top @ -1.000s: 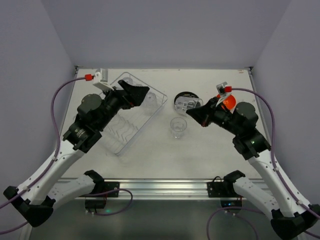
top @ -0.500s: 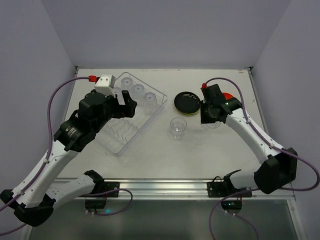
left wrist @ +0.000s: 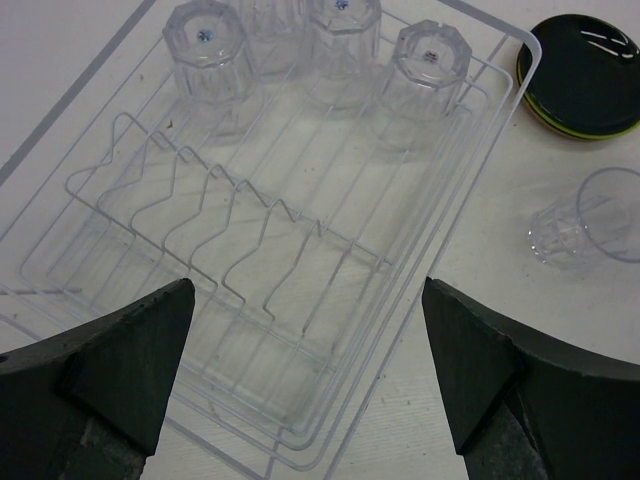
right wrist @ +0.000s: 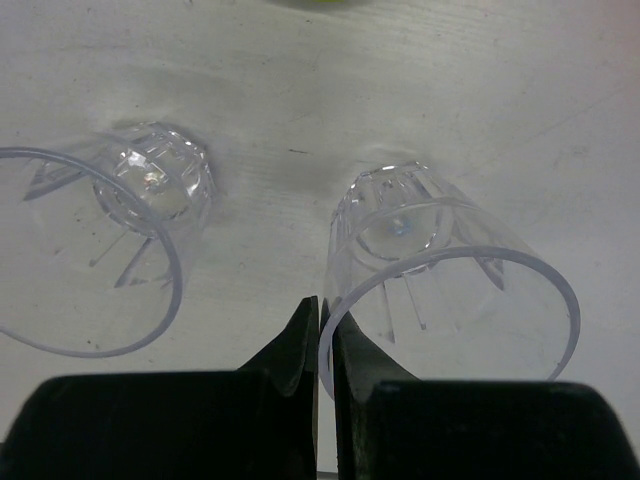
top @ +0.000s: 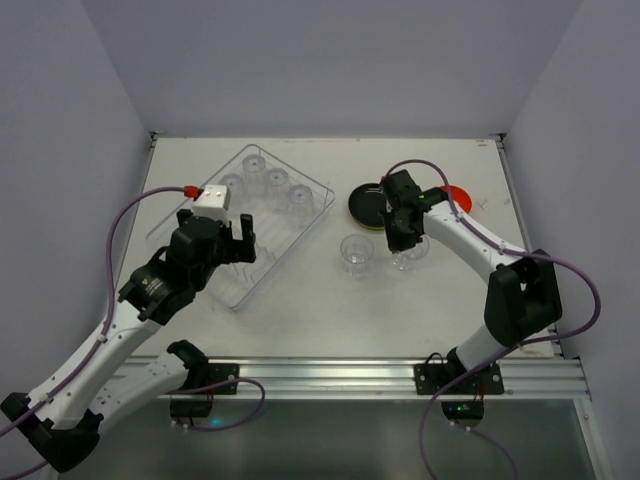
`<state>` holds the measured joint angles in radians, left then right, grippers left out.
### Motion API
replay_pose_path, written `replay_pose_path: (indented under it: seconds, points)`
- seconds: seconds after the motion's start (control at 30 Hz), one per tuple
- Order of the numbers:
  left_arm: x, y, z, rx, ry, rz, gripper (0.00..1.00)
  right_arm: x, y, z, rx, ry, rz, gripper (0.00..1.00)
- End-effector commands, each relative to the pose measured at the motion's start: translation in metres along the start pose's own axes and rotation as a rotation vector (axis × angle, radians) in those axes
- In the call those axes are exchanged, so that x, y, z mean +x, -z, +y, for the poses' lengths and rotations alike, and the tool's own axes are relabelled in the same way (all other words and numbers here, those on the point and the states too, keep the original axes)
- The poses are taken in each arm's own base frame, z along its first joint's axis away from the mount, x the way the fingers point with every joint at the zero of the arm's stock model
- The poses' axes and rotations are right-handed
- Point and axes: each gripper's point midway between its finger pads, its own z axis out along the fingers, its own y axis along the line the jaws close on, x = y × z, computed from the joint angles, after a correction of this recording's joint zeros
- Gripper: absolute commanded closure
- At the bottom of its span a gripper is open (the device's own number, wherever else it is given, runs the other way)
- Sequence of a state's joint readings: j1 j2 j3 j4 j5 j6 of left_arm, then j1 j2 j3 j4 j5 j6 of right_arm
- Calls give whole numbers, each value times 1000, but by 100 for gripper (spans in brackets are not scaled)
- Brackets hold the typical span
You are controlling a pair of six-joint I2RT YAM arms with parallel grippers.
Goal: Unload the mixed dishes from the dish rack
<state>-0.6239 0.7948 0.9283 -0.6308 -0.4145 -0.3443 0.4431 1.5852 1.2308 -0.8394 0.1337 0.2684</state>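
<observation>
Six clear cups (top: pixel 357 254), two plates (top: pixel 366 206), one bowl (top: pixel 462 197), one rack (top: pixel 255 270).

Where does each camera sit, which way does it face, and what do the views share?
Top: above and behind the bases, looking down at the table; both arms show, left gripper open over the rack, right gripper shut on the held cup.
Left wrist: on the left arm, looking down into the rack at inverted cups; its open gripper fills the bottom corners.
Right wrist: low over the table, facing the held cup and loose cup; its shut gripper shows below.
Shared: the loose cup is in all three.
</observation>
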Motion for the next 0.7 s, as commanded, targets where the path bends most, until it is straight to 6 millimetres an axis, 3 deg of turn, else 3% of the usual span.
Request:
replay_pose_path:
  seconds: [0.0,0.27,0.5,0.6,0.67]
  points:
    - [-19,-2,5,-37,2,-78,0,-20,5,21,-62,32,-72,100]
    - [-14,1,10,-50,11,-79,0,-14,-12,29,-70,38,-40,100]
    - [-24,3,9,-48,19,-86,0,-8,-11,24,-53,28,-50,98]
    - [-27,3,7,-48,24,-86,0,-3,-10,28,-81,28,-48,94]
    - [-31,5,8,-55,30,-90,0,-1,-9,29,-91,24,-57,84]
